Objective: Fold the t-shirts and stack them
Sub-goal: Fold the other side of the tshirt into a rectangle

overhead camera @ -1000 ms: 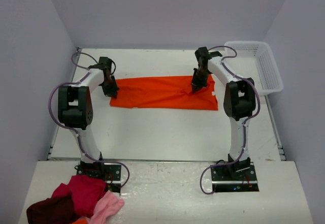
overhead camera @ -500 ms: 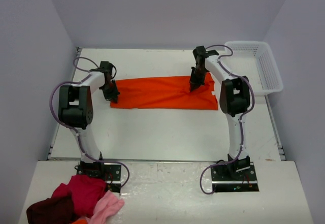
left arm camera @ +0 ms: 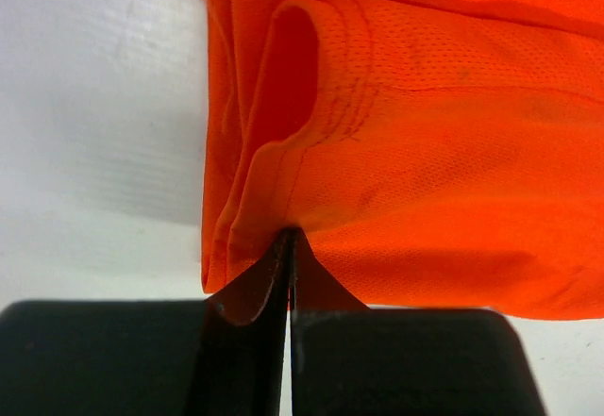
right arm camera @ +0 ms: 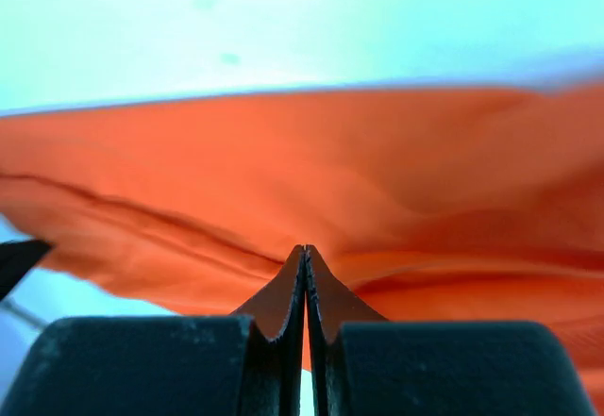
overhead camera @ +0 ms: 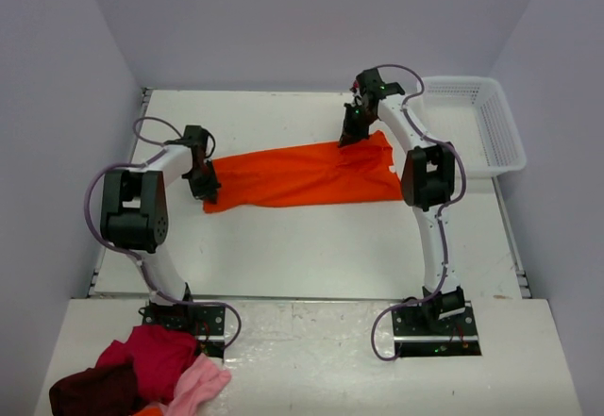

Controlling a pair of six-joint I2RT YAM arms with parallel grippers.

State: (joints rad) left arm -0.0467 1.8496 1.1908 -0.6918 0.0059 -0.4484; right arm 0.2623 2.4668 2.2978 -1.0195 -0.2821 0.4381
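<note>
The white table (overhead camera: 311, 246) carries a bright orange t-shirt (overhead camera: 302, 175), a creased band stretched left to right across its middle. A white mesh basket (overhead camera: 481, 119) sits far right, and a red and pink clothes heap (overhead camera: 142, 369) lies near left. The left gripper (left arm camera: 288, 237) pinches the shirt's stitched left end tight. The right gripper (right arm camera: 305, 251) is shut over its right half.

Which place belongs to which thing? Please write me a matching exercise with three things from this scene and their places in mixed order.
Things:
1. orange t-shirt
2. white basket
3. pile of red and pink clothes

Places:
a. at the far right corner of the table
b. near left, in front of the table, beside the left arm's base
c. spread across the table's middle

Pairs: 1-c; 2-a; 3-b
</note>
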